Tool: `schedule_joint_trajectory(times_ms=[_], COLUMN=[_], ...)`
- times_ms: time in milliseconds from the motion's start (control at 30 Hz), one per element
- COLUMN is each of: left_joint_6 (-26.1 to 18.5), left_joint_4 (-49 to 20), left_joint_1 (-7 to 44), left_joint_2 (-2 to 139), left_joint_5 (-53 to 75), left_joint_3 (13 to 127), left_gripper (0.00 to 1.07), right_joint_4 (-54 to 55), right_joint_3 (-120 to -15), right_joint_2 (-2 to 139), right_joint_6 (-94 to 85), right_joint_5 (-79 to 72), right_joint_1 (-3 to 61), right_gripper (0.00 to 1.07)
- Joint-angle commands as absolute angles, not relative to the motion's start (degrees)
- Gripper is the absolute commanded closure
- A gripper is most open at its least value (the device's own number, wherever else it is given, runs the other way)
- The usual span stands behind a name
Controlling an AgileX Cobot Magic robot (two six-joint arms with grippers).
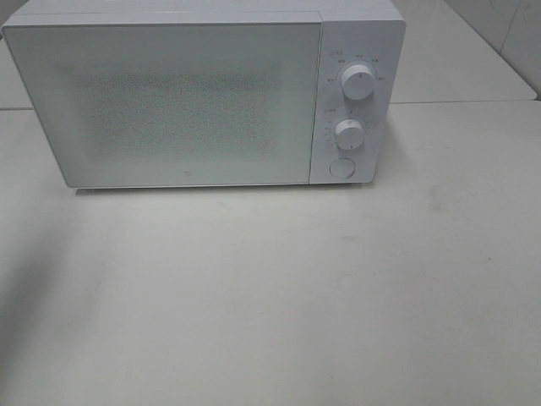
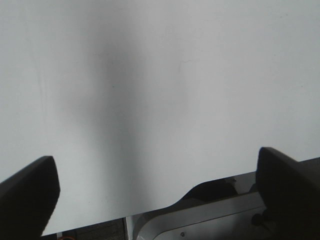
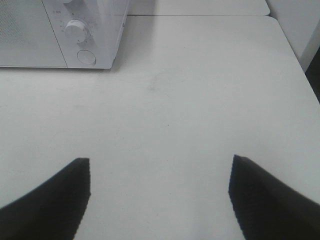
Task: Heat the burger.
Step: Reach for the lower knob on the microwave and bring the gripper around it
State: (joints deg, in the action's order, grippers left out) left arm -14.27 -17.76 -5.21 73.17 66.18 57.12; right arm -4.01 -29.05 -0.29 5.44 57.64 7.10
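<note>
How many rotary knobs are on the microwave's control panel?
2, on the microwave: upper knob, lower knob under it, above a round button. None seems hidden.

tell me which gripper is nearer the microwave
Right, probably: the right gripper faces the microwave across the table; the left gripper sees only table, no microwave.

We see a white microwave (image 1: 203,17) whose door (image 1: 169,106) carries a fine dotted mesh pattern, a touch greyer than the case. The upper knob (image 1: 358,83), lower knob (image 1: 348,132) and button (image 1: 341,167) are white, with small dark markings around the knobs. The table (image 1: 270,296) is off-white with faint grey smudges. The left gripper (image 2: 156,155) is black. The right gripper (image 3: 160,159) is black with fine ribbing.
</note>
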Motion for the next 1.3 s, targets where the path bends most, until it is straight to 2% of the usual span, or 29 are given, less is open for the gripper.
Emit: schedule_joint_trajectory(times_ms=[33,200,367,700,1133,1300], left_joint_6=[-12.43,-8.71,-7.51,-7.51,-7.51,-6.07], left_joint_4=[-17.02,-12.03,-10.43,-10.14,-10.20,-9.85], left_joint_1=[-6.36,-6.47,-6.47,-6.47,-6.47,-6.47], left_joint_2=[71.05,62.68,56.95,37.18,13.41,5.56], left_joint_5=[67.44,69.10,67.95,66.81,61.76,61.59], left_joint_3=[56.89,54.43,49.10,35.70,29.91,29.74], left_gripper=[0.06,0.06,0.06,0.06,0.06,0.06], right_joint_4=[-3.90,-3.90,-3.90,-3.90,-3.90,-3.90], right_joint_3=[-28.76,-28.76,-28.76,-28.76,-28.76,-28.76], right_joint_2=[-2.01,-2.01,-2.01,-2.01,-2.01,-2.01], right_joint_6=[4.76,4.76,4.76,4.76,4.76,4.76], right_joint_5=[56.95,56.95,56.95,56.95,56.95,56.95], right_joint_1=[6.76,6.76,6.76,6.76,6.76,6.76], right_gripper=[0.32,0.32,0.32,0.32,0.32,0.32])
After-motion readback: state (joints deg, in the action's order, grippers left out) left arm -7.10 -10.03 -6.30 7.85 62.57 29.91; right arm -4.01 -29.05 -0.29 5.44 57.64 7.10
